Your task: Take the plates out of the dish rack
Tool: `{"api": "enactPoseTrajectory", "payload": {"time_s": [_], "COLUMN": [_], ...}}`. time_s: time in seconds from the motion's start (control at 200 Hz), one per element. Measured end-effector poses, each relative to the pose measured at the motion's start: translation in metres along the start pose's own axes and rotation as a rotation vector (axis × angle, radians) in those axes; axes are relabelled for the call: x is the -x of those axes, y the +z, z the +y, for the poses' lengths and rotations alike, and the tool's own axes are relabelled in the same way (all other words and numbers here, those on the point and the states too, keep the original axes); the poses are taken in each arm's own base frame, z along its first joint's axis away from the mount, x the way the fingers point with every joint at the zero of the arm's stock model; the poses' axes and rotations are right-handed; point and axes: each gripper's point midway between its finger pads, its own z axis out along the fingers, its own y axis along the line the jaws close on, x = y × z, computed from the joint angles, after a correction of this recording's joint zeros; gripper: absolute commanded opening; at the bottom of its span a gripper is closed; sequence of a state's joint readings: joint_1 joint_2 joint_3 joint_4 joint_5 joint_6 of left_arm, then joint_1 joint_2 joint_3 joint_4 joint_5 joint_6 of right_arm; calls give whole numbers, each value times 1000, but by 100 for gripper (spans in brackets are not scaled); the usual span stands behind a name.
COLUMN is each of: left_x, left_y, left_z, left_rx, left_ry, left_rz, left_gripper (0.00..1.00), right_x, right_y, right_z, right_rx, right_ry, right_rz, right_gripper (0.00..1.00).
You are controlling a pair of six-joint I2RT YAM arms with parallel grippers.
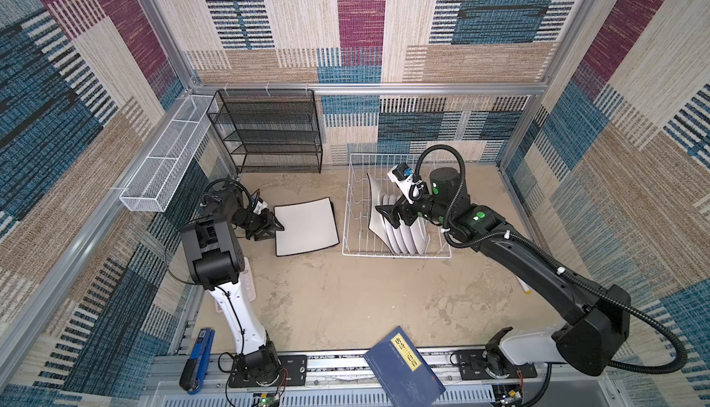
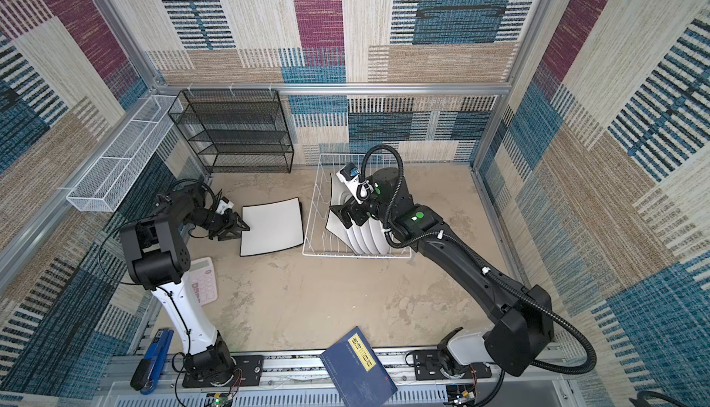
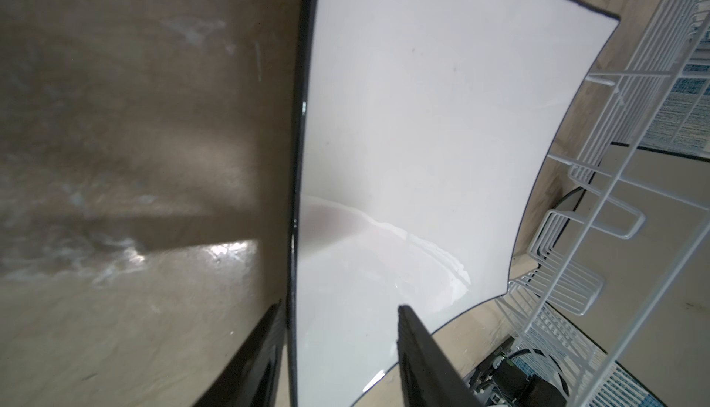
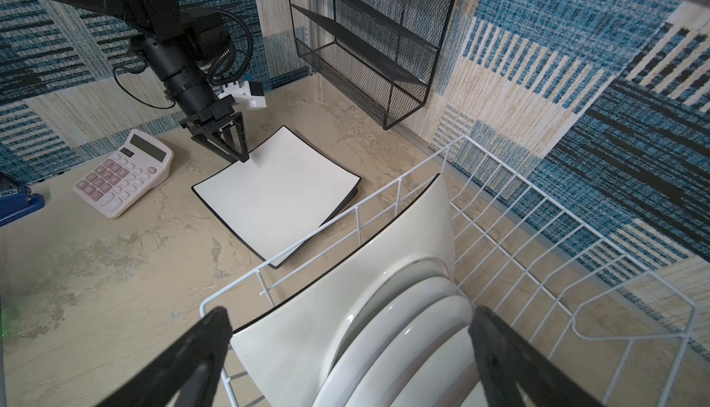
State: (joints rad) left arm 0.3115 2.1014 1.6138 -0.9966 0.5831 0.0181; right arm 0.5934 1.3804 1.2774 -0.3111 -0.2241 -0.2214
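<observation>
A square plate (image 1: 307,226) (image 4: 276,194), white faced with a black edge, lies flat on the table left of the dish rack (image 1: 395,256) (image 4: 399,180). My left gripper (image 1: 277,231) (image 3: 341,305) is open and straddles this plate's left edge, one finger outside the rim and one over the white face. In the rack a second square plate (image 4: 345,290) stands on edge, with several round white plates (image 1: 407,238) (image 4: 415,328) to the right of it. My right gripper (image 1: 390,220) (image 4: 351,313) hangs wide open just above these standing plates and holds nothing.
A black mesh shelf unit (image 1: 269,132) stands at the back wall, and a long white mesh tray (image 1: 165,163) is fixed on the left wall. A pink calculator (image 4: 123,172) lies near the left arm. A blue book (image 1: 403,366) and a blue stapler (image 1: 198,355) sit at the front edge.
</observation>
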Motion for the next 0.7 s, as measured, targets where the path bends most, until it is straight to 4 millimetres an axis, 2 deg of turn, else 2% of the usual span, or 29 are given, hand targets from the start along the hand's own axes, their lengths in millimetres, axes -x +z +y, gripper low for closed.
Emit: {"api": "enactPoseTrajectory", "payload": {"time_s": [0.175,0.381,0.701], "left_x": [5,21,28], "left_y": [-4,-14,-7], "left_z": [-2,-10,-14], "left_rx": [1,-2,-32], "left_ry": [0,20,10], "left_rz": [-24,-77,-86], "left_gripper": [56,54,52], "right_x": [-1,-3,-1], "right_y": [1,2,0], "right_z": [0,-4,-7], "right_rx": [0,-23,-41], "right_ry": [1,1,9], "right_rz": [3,10,8], "right_gripper": [99,99,99]}}
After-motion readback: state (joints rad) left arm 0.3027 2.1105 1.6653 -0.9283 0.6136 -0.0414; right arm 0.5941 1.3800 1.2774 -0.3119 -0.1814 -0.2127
